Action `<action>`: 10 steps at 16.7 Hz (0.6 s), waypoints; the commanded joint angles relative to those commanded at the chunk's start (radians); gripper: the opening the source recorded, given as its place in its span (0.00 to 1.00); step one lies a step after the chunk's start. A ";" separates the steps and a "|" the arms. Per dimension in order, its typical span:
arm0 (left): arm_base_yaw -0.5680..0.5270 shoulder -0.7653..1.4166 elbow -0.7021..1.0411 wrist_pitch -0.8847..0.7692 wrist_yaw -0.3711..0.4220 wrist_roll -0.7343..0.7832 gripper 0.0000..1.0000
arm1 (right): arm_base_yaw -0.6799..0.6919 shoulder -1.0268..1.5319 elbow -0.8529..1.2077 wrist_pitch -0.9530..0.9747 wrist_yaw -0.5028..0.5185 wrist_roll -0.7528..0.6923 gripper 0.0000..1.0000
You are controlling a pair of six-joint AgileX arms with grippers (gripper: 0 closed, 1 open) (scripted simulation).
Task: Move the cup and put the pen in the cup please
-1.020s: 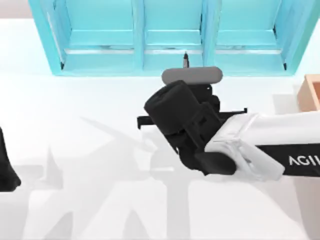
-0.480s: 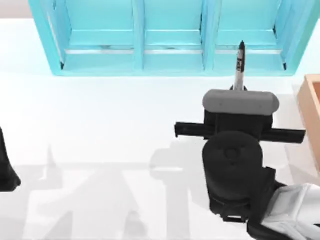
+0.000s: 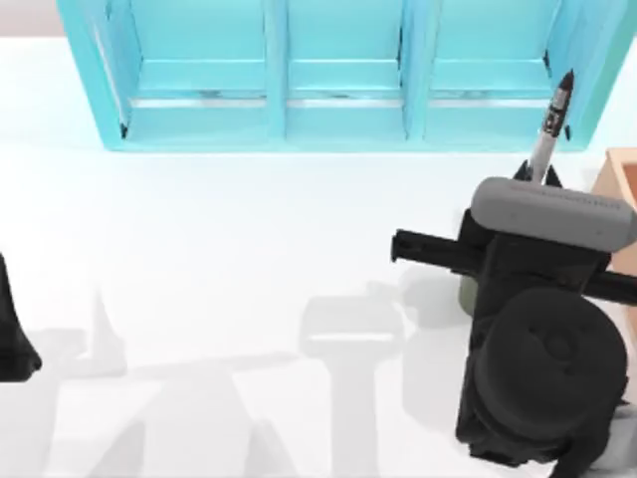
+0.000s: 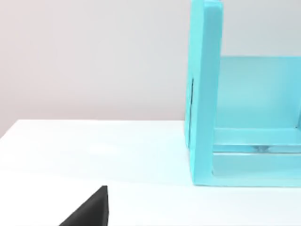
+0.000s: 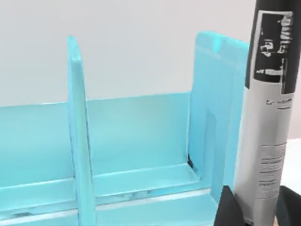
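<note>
My right gripper (image 3: 538, 175) is at the table's right side, shut on the pen (image 3: 553, 121). The pen is black with a grey-white labelled barrel, and its tip points up at the right end of the blue shelf. In the right wrist view the pen (image 5: 270, 117) stands upright between the two dark fingertips (image 5: 228, 207). An olive-grey sliver (image 3: 466, 292) shows at the left edge of the right arm's wrist; it may be the cup, which is otherwise hidden under that arm. My left arm (image 3: 10, 334) is parked at the table's left edge.
A turquoise shelf unit (image 3: 338, 119) with three compartments runs along the back of the table; its end wall (image 4: 203, 94) shows in the left wrist view. A wooden box's corner (image 3: 622, 174) sits at the right edge. White tabletop stretches across the middle and left.
My right arm has swung from the table's middle to its right side, carrying the pen from the shelf's centre to its right end. The left arm has not moved.
</note>
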 joint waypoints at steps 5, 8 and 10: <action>0.000 0.000 0.000 0.000 0.000 0.000 1.00 | -0.008 0.006 0.004 0.001 -0.005 0.003 0.00; 0.000 0.000 0.000 0.000 0.000 0.000 1.00 | -0.060 0.042 0.010 0.022 -0.056 0.009 0.00; 0.000 0.000 0.000 0.000 0.000 0.000 1.00 | -0.108 0.082 0.012 0.039 -0.105 0.011 0.00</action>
